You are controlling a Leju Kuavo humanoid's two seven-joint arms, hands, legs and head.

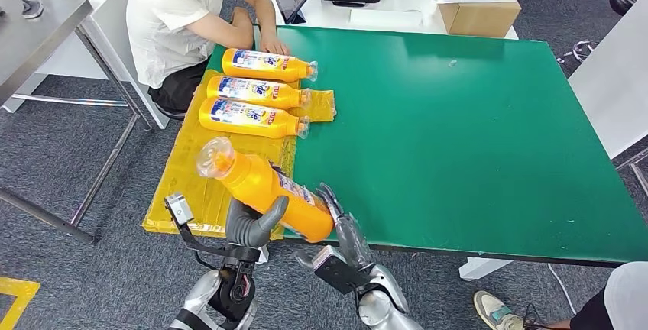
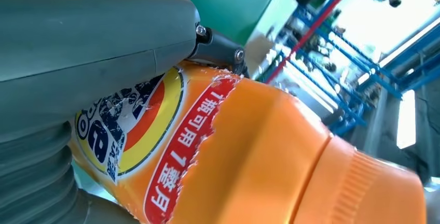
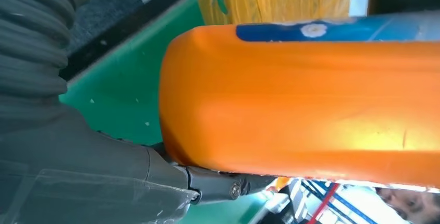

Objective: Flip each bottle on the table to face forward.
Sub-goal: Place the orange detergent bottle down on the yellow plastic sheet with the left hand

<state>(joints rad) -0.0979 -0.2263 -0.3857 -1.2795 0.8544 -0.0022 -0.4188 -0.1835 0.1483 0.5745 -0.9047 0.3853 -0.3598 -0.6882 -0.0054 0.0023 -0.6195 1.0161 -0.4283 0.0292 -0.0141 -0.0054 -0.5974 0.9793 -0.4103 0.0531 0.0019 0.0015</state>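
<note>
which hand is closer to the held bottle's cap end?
Left. The left hand grips the held bottle around its middle, nearer the cap; the right hand supports the base end, farthest from it.

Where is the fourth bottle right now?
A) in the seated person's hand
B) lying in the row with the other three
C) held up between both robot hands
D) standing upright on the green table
C: the bottle is lifted off the yellow sheet, gripped by the left hand and the right hand, while three bottles lie in a row further back.
</note>
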